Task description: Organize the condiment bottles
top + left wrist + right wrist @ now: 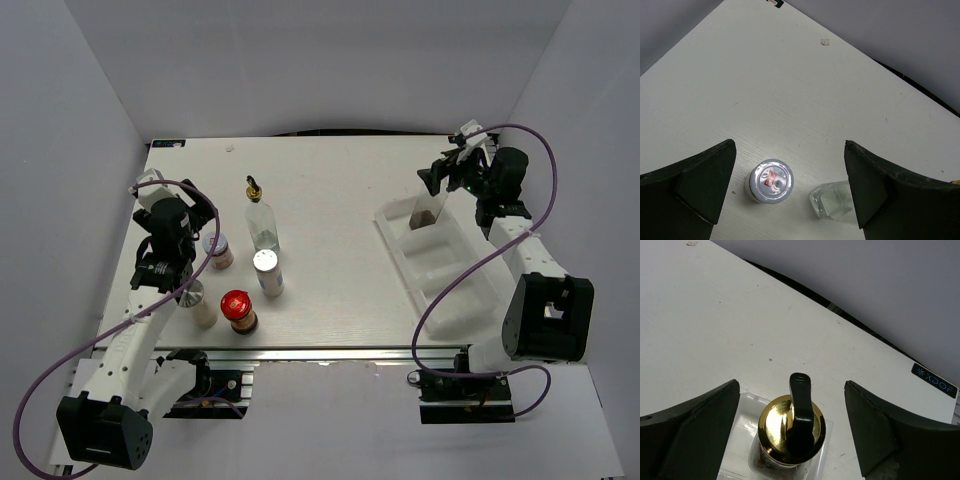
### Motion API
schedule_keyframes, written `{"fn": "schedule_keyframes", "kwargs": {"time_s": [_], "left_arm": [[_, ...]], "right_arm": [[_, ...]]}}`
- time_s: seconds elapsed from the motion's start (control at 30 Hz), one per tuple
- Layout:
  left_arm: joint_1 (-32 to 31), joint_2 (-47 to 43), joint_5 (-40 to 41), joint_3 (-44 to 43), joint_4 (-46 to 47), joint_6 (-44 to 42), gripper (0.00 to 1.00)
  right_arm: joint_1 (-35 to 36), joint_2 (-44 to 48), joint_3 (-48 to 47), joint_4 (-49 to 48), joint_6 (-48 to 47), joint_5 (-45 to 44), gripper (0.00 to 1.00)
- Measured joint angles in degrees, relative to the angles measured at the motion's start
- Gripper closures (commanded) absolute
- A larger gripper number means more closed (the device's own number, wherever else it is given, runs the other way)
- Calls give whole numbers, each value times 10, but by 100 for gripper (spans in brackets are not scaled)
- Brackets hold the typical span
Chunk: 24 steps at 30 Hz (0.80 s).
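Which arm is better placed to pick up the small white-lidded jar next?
Left. The left hand hangs open over the jar; the right hand is far off at the tray, around a bottle.

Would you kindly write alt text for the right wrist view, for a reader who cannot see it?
Seen from above, a glass bottle with a gold-and-black pourer stands between the two dark fingers of the open right gripper, which do not touch it. Beyond it lie the white table and a grey wall.
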<state>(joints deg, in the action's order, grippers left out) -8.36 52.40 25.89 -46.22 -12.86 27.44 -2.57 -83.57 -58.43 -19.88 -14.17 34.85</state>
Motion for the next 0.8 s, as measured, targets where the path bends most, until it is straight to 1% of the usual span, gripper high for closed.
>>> {"fn": "schedule_keyframes", "kwargs": {"time_s": [0.3, 0.63, 0.7, 0.8], "left_arm": [[0, 0, 4, 0, -3, 4, 2], [0, 0, 18, -1, -18, 22, 2], [0, 2, 22, -4, -24, 26, 2], [0, 7, 28, -9, -32, 35, 2]], "right_arm": [[0, 36, -51, 43, -1, -16, 11], [8, 93, -152, 145, -2, -12, 11], [25, 107, -162, 165, -4, -14, 10], [93, 127, -178, 199, -14, -40, 10]]}}
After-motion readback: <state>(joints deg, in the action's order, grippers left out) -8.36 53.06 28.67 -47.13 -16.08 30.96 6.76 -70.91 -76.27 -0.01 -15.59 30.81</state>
